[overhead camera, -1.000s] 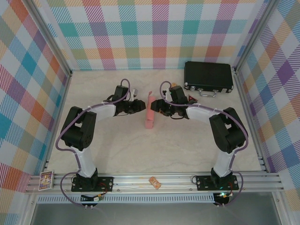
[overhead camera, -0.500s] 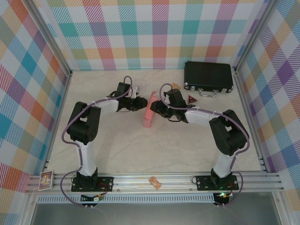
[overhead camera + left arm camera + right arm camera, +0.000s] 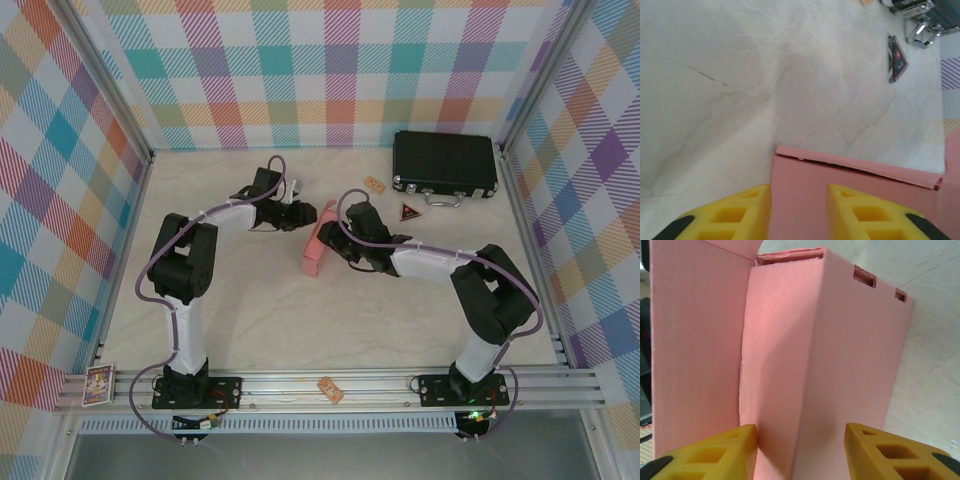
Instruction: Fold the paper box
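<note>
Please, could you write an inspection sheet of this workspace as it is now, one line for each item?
Surface: pale marbled table top, no spill seen.
Job's things: pink paper box between the arms, partly folded, one panel standing open.
Clutter: black case back right; triangular card; orange tag; picture card on front rail.
Grippers: left gripper jaws apart over a pink panel; right gripper astride the box, grip not certain.
Cables: purple cables looped along both arms.
Surroundings: plaid walls.
</note>
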Controlling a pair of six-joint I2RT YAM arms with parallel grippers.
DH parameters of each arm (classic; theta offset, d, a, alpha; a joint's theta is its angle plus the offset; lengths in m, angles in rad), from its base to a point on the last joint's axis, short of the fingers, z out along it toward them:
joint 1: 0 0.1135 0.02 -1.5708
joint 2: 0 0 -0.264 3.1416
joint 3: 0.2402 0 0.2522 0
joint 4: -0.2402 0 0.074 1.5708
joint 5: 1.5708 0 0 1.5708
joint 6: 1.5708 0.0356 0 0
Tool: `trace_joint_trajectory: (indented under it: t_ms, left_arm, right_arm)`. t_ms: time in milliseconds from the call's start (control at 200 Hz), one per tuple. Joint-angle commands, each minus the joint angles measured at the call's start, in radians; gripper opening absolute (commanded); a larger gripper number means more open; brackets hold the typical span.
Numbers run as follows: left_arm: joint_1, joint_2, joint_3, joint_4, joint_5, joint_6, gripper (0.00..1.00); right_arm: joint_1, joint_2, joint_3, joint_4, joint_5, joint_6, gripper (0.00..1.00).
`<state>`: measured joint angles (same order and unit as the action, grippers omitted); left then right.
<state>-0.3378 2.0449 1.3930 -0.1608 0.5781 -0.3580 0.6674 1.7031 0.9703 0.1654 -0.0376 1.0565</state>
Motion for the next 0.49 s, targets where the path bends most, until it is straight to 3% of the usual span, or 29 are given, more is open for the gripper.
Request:
trace_joint_trajectory:
  t_ms: [0,250,490]
  left_arm:
    - [0.002,-0.087,0.040,-0.081,-0.102,0.044,0.36]
    - [0.002,-0.254,0.014,-0.167,-0.332,0.083,0.51]
    - [-0.061,-0.380,0.029,-0.314,-0.441,0.148,0.77]
  right_arm:
    - [0.004,-0.058,0.008,-0.114,0.077,-0.038,0.51]
    - [-0.019,-0.172,-0.011,-0.242,0.123,-0.178,0.55]
    - [-0.095,-0.293,-0.066,-0.341,0.133,-0.320,0.56]
